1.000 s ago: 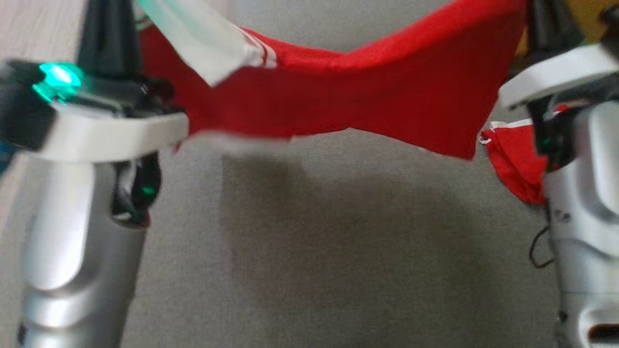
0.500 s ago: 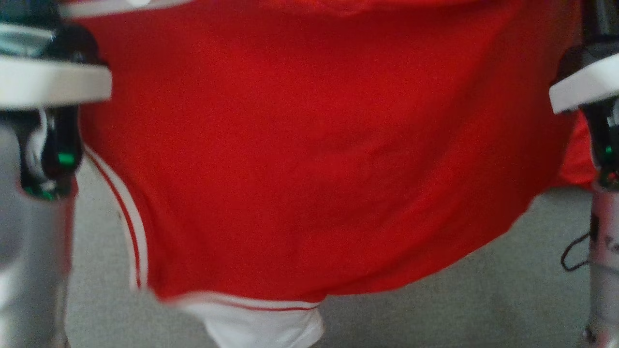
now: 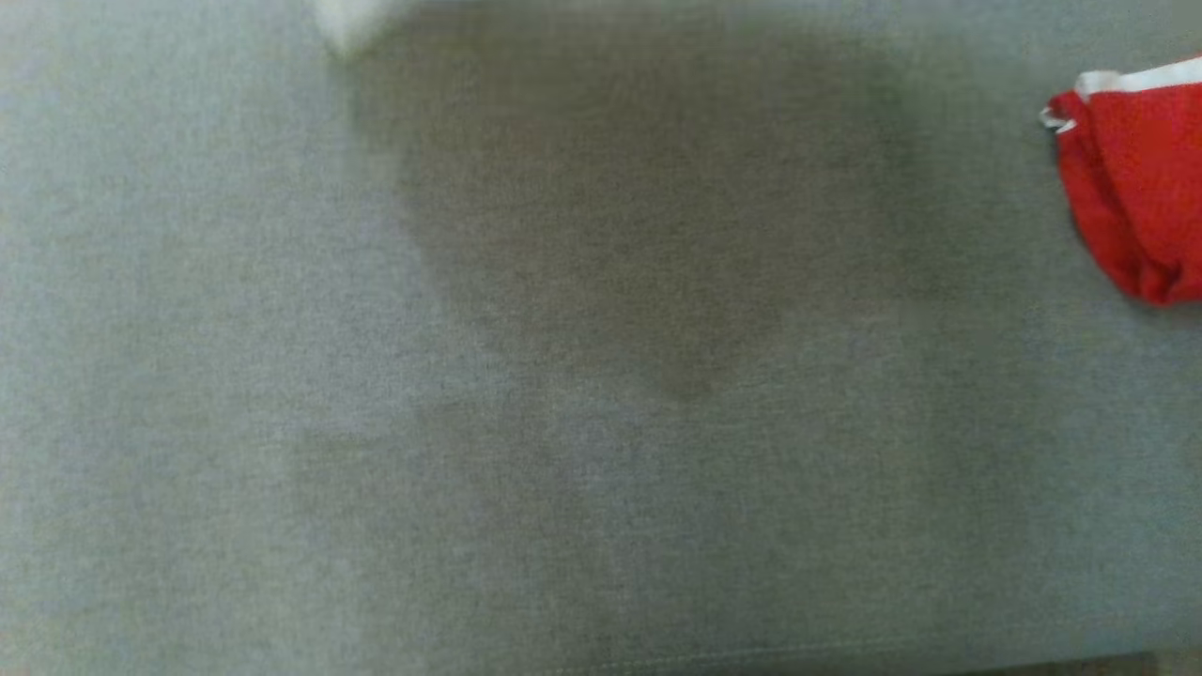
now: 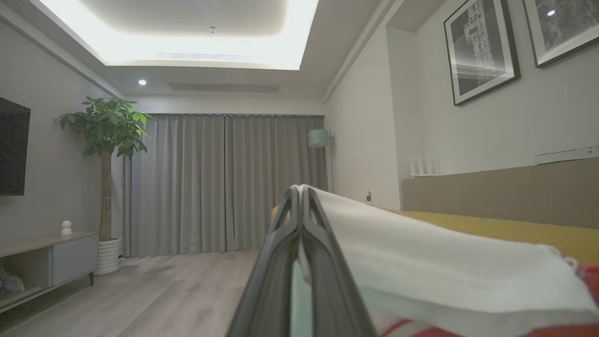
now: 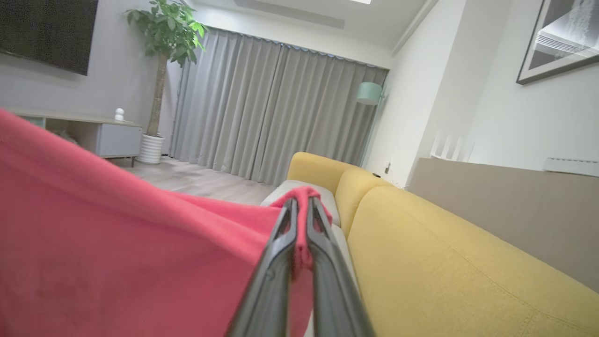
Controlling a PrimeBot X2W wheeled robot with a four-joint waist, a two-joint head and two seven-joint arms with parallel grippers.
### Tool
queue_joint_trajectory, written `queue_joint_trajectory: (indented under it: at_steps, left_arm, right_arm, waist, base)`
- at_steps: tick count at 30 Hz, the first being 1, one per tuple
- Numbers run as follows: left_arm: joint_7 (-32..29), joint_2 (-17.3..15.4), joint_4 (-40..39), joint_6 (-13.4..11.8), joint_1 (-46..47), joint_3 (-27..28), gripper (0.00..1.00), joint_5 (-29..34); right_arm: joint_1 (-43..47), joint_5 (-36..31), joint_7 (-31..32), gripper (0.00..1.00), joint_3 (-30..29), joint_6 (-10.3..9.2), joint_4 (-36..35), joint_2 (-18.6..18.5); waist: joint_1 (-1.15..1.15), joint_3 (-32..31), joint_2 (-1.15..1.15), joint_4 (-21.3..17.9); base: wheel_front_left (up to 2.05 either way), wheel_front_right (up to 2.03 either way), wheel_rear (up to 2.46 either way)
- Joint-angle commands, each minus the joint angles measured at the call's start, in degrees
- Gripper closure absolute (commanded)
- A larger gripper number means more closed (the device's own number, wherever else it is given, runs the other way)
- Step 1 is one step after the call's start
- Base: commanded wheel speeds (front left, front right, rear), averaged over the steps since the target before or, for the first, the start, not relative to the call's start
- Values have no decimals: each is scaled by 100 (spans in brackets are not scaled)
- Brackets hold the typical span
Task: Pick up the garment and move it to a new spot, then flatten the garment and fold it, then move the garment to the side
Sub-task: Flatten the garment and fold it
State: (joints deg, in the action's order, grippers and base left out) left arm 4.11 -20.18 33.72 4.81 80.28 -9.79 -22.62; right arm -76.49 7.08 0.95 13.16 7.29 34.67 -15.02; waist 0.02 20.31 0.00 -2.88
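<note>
The garment is red with white trim. In the left wrist view my left gripper (image 4: 299, 193) is shut on its white part (image 4: 435, 267), which drapes off to the right, with red cloth (image 4: 590, 278) showing at the lower right. In the right wrist view my right gripper (image 5: 299, 202) is shut on a fold of the red cloth (image 5: 117, 248), which spreads out to the left. Both are held up in the air. In the head view a white corner (image 3: 352, 21) pokes in at the top left above the grey cushion (image 3: 563, 422), where a broad shadow lies.
A red bundle with white trim (image 3: 1136, 188) lies at the cushion's right edge. The yellow sofa back (image 5: 444, 262) runs along the right. A wooden floor (image 4: 154, 290), a potted plant (image 4: 107, 135), a low cabinet (image 4: 51, 262) and grey curtains (image 4: 224, 182) lie beyond.
The garment swung down across the head view, then rose out of it with both arms; only a white corner stays at the top. The view itself has shifted a little.
</note>
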Motion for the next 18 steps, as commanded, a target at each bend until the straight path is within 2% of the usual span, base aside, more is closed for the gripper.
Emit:
queue_joint_trajectory:
  at_steps: [1, 4, 6, 9, 14, 18]
  left_arm:
    - [137, -231, 127, 59, 342, -26, 100, 70]
    - [508, -67, 666, 139, 577, -187, 100, 87]
    - [758, 28, 998, 173, 454, -289, 100, 98]
    - [913, 105, 1278, 227, 174, -523, 100, 115]
    - [1038, 150, 1347, 263, -770, -1042, 100, 56]
    - [1065, 17, 1107, 266, -1721, -1563, 100, -145]
  right_arm:
    - [-211, -112, -234, 100, -27, 20, 215, 131]
    - [-380, -302, -627, 100, 49, 20, 931, 195]
    - [-232, -551, -823, 100, 275, 20, 1374, 185]
    - [-47, -574, -948, 100, 430, 20, 1938, 243]
    - [475, -483, -1057, 100, 667, 20, 2694, 223]
    - [964, -203, -929, 100, 1003, 20, 3166, 169]
  waist:
    - [-2, 133, 0, 77]
    - [-2, 139, 0, 200]
    - [-2, 27, 0, 256]
    - [-2, 32, 0, 311]
    - [-2, -118, 0, 443]
    - [-2, -356, 0, 526]
  base:
    - [0, 0, 0]
    - [0, 0, 0]
    - [0, 0, 0]
    - [0, 0, 0]
    - [0, 0, 0]
    - [0, 0, 0]
